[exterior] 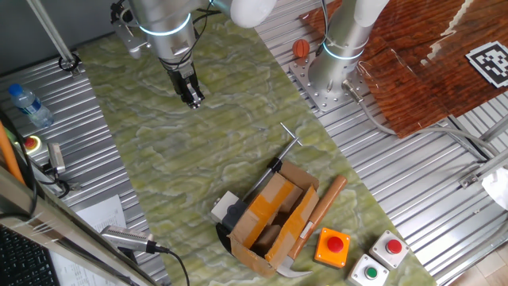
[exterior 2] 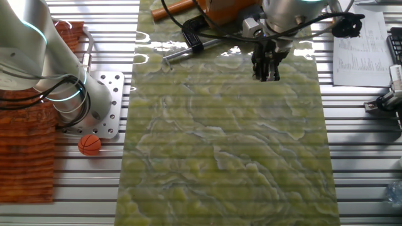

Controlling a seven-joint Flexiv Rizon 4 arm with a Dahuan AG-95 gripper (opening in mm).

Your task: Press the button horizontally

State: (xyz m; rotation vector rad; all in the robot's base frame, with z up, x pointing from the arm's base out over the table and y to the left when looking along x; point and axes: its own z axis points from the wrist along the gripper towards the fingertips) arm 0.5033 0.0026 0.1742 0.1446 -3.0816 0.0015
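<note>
The button (exterior: 225,206) is a small whitish-grey square box with a black part. It lies on the green mat against the left side of the brown cardboard carton (exterior: 274,218), at the near end. It does not show in the other fixed view. My gripper (exterior: 193,98) hangs over the far end of the mat, well away from the button, and points down. It also shows in the other fixed view (exterior 2: 268,74). Its fingertips sit together with no gap, and they hold nothing.
A hammer (exterior: 321,210) leans on the carton. Past it stand an orange box with a red button (exterior: 332,246) and grey boxes with a red (exterior: 391,248) and a green (exterior: 369,272) button. A metal tool (exterior: 286,147) lies mid-mat. A second arm's base (exterior: 333,67) stands far right.
</note>
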